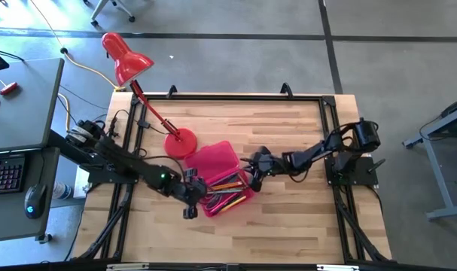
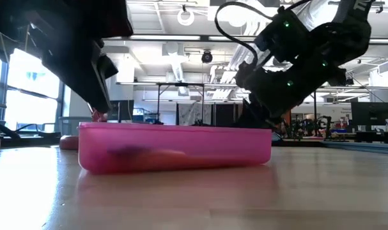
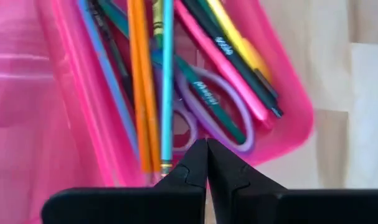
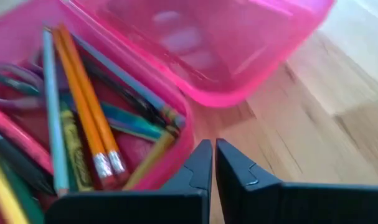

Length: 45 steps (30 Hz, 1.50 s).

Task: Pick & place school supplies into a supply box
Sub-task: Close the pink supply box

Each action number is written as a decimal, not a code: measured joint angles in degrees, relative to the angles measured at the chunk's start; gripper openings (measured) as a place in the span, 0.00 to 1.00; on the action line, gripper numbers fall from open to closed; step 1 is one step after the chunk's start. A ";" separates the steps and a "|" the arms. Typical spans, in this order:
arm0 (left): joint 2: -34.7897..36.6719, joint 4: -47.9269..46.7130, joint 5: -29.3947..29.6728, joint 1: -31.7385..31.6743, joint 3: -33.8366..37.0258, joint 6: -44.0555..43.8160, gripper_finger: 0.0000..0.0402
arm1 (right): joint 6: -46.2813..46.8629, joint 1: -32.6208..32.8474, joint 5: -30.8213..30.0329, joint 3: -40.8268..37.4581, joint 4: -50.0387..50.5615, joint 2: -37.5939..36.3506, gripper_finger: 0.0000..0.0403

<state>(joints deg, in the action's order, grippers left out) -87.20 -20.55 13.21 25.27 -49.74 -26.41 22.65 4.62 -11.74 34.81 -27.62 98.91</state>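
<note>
The supply box (image 1: 213, 159), translucent hot pink, lies open on the wooden table with its lid (image 4: 238, 50) flat beside the tray (image 2: 174, 150). In the tray lie the school supplies: orange pencils (image 3: 142, 93), a teal pencil (image 3: 167, 74), pink and dark pens (image 3: 229, 56) and purple-handled scissors (image 3: 207, 115). My left gripper (image 1: 190, 202) is shut, with nothing between its fingers, just above the tray's near-left end (image 3: 207, 146). My right gripper (image 1: 254, 172) is shut beside the tray's right end, by the hinge corner (image 4: 213, 146). My left gripper stands over the tray's end rim, its tips pointing steeply down; I cannot tell whether they touch it. My right gripper's shut tips slant down at the tray's outer wall (image 4: 182, 152) by the hinge; whether they touch the wall I cannot tell.
A red desk lamp stands with its round base (image 1: 181, 143) just beyond the box's lid, its arm leaning out to the head (image 1: 123, 56) past the far left corner. Bare wood (image 1: 288, 226) stretches along the near edge and to the right of the box.
</note>
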 joint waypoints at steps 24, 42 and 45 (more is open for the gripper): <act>0.04 -1.95 3.06 6.63 -0.13 -7.02 0.10 | 6.83 13.72 5.42 0.00 -0.01 0.04 0.00; -1.75 14.36 -14.70 6.65 0.04 4.97 0.10 | 4.25 -9.79 -6.48 0.00 7.70 0.11 0.00; -4.11 15.04 -16.62 6.63 0.76 5.04 0.10 | 0.28 -15.28 0.02 0.00 4.36 1.16 0.00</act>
<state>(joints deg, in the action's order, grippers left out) -91.31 -5.51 -3.41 31.90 -48.98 -21.37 22.93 -10.66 -11.72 34.81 -23.26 100.07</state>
